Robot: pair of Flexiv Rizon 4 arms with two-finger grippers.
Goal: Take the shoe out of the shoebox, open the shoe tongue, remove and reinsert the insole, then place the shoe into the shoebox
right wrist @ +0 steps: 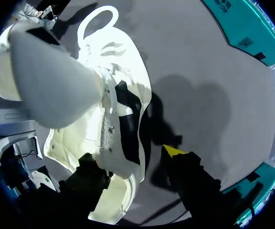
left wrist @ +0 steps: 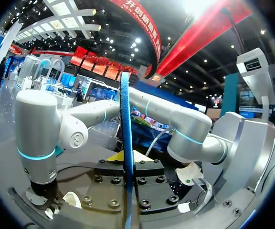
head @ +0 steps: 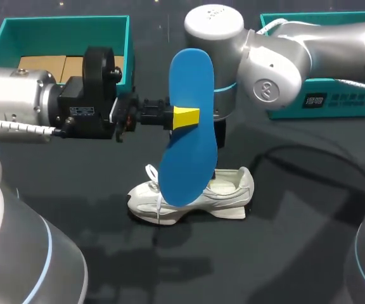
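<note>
On dark counter (head: 296,253), white lace-up sneaker (head: 230,190). Above it, blue foam insole (head: 192,95) upright, clamped in left gripper (head: 185,117); right gripper (right wrist: 135,160) spread astride sneaker's side wall. Removal apparently done; sneaker grasp next: closing right gripper on side wall.

**Setting:** robot manipulation workstation, of the laboratory or demonstration kind.

**Evidence:**
- A dark grey table (head: 296,253) is flanked by two silver jointed arms. The left arm (head: 18,104) is brought in from the left and the right arm (head: 296,57) from the right.
- Lit blue bands are seen at the arm joints.
- An open teal shoebox (head: 65,25) is set at the far left of the table.
- A second teal box (head: 284,104) is set at the far right.
</note>
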